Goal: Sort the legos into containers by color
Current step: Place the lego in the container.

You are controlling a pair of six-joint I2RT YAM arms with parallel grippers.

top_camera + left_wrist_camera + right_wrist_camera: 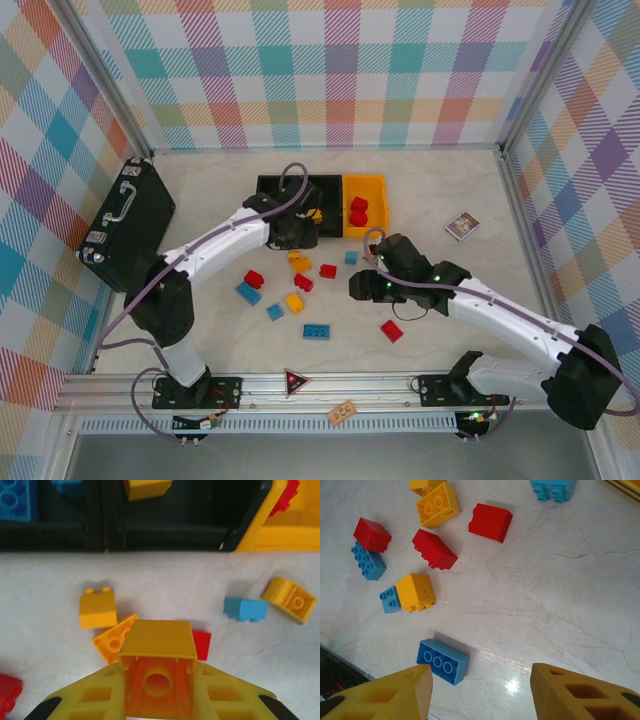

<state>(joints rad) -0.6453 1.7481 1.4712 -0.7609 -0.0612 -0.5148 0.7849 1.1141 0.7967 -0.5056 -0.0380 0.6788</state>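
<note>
Left gripper (157,692): clamped on a yellow brick (157,640), whose hollow underside faces my wrist camera. The fingers (95,697) are cut off by the bottom edge. The held brick hangs above the table (430,190), just short of the bins.

Black bin (268,190): from above, my left arm covers most of it, so I cannot make out the divider there. On the left wrist camera its compartments run off the top edge. I see a blue piece (17,500) in the left one and a yellow piece (145,487) in the next, both cropped.

Yellow bin (366,181): joined to the black bin's right side, with red bricks (358,211) inside.

Right gripper (480,692): jaws partly open, holding nothing, over bare table. Only the finger ends show.

Long blue brick (442,661): lying flat, hollow underside up, just beyond the finger on the left of that view.

Loose bricks, partly hidden behind the held one: a yellow brick (112,642) and a red brick (202,644).

Other loose bricks nearby: a small yellow brick (97,610), a light blue brick (245,609) and a rounded yellow brick (290,599).

Black case (130,218): at the table's left edge, well apart from the bricks.
</note>
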